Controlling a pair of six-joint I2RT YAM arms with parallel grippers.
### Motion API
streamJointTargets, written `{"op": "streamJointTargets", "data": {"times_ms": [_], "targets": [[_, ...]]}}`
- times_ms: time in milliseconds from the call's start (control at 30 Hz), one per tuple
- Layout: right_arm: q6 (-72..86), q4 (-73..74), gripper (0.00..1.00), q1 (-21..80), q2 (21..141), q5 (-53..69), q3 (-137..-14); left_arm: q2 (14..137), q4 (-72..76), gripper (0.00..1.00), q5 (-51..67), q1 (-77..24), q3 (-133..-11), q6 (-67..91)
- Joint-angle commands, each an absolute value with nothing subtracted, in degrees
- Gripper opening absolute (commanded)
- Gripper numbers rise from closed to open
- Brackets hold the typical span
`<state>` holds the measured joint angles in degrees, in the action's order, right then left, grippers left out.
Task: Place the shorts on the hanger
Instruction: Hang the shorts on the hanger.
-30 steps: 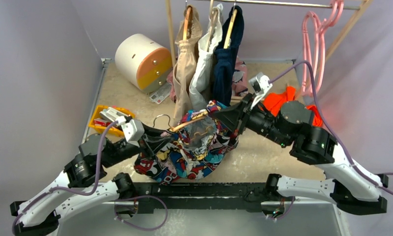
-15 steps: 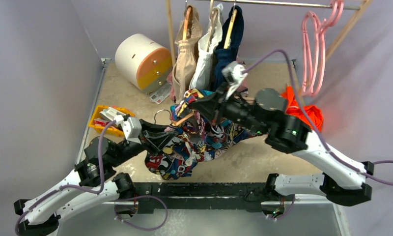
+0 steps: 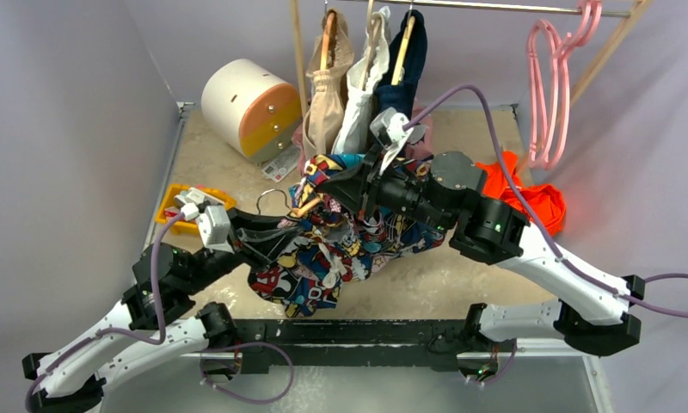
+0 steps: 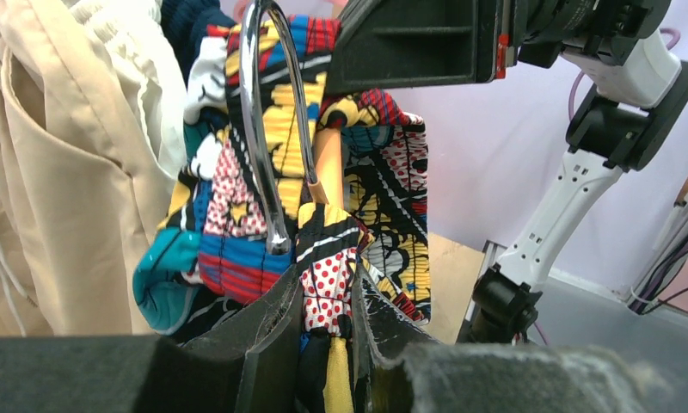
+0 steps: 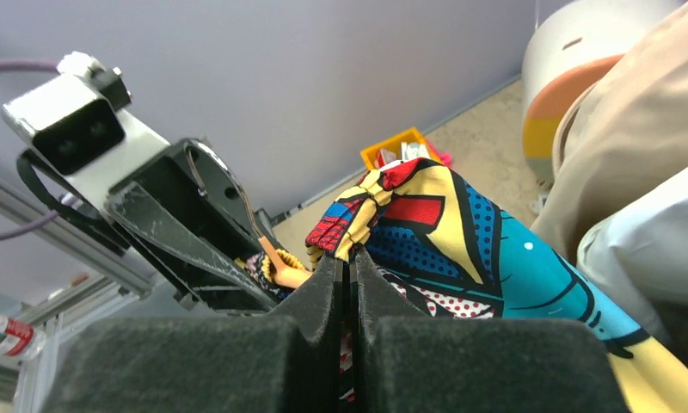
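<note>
The comic-print shorts (image 3: pixel 323 267) hang bunched between both arms above the table. My left gripper (image 3: pixel 272 237) is shut on the neck of the peach hanger (image 3: pixel 307 208), with shorts fabric wrapped over it between the fingers. In the left wrist view the hanger's silver hook (image 4: pixel 263 129) and peach stem (image 4: pixel 328 163) rise straight above the left gripper (image 4: pixel 328 280), and the shorts (image 4: pixel 229 249) drape around them. My right gripper (image 3: pixel 325 185) is shut on an edge of the shorts (image 5: pixel 444 215), close beside the hanger (image 5: pixel 276 262). The right gripper (image 5: pixel 349 258) shows no gap.
Beige, white and navy clothes (image 3: pixel 358 95) hang on wooden hangers just behind the shorts. Pink hangers (image 3: pixel 551 77) hang at the right of the rail. An orange garment (image 3: pixel 530 194) lies at the right, a white-and-orange drawer unit (image 3: pixel 250 107) at the back left, and a yellow tray (image 3: pixel 181 206) at the left.
My right gripper has swung left and toward the back with the shorts' edge, drawing the fabric over the hanger. The left arm has risen slightly, still holding.
</note>
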<state>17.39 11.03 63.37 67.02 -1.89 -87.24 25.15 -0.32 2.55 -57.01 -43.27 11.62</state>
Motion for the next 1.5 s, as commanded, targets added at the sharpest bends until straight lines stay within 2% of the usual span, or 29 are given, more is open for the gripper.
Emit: {"op": "streamJointTargets", "data": {"times_ms": [0,100,133,267,367,433,533,733,1067,1133,1200,1267,1367,1467], "targets": [[18.4,10.7,0.00,63.5,66.7,2.7,-85.0,23.4,6.6,0.00,1.8,-56.9,-44.4,12.7],[18.4,13.9,0.00,63.5,68.5,3.8,-87.0,24.7,6.3,0.00,3.0,-56.9,-45.2,13.0],[18.3,14.6,0.04,63.5,69.2,4.0,-87.7,25.3,6.7,0.00,3.5,-56.9,-45.2,13.3],[17.5,14.6,0.46,63.5,69.6,7.3,-88.7,25.7,9.3,0.00,4.1,-57.0,-44.0,14.8],[17.3,13.8,0.62,63.5,67.6,7.8,-88.5,25.3,9.8,0.00,4.0,-56.9,-43.9,15.1],[17.3,14.2,0.66,63.5,65.8,7.6,-89.0,24.5,10.2,0.00,3.9,-56.9,-43.7,15.4],[16.1,13.9,0.68,63.5,62.4,6.1,-89.0,23.4,10.4,0.00,3.4,-57.0,-43.4,15.6],[11.1,15.9,0.67,63.5,57.4,-5.5,-87.5,21.2,8.1,0.00,5.0,-56.9,-43.8,16.1],[6.9,15.8,0.63,63.5,56.0,-6.6,-85.8,21.2,-1.4,0.00,12.0,-56.9,-48.2,16.3],[6.4,17.0,0.57,63.5,57.0,-6.7,-86.2,21.6,-1.9,0.00,12.8,-56.9,-48.7,16.5],[4.1,19.0,0.52,63.5,58.3,-5.2,-86.6,21.6,-1.7,0.00,13.2,-56.9,-48.9,16.7],[2.0,21.1,0.52,63.5,58.7,-1.5,-86.4,21.7,-1.6,0.00,14.1,-56.9,-49.3,16.6],[0.3,21.9,0.58,63.5,57.6,3.8,-85.1,22.8,-4.1,0.00,17.9,-56.9,-51.3,15.8],[0.2,21.8,0.61,63.5,56.3,9.6,-84.8,25.2,-9.0,0.00,21.1,-56.9,-53.9,14.6]]}}
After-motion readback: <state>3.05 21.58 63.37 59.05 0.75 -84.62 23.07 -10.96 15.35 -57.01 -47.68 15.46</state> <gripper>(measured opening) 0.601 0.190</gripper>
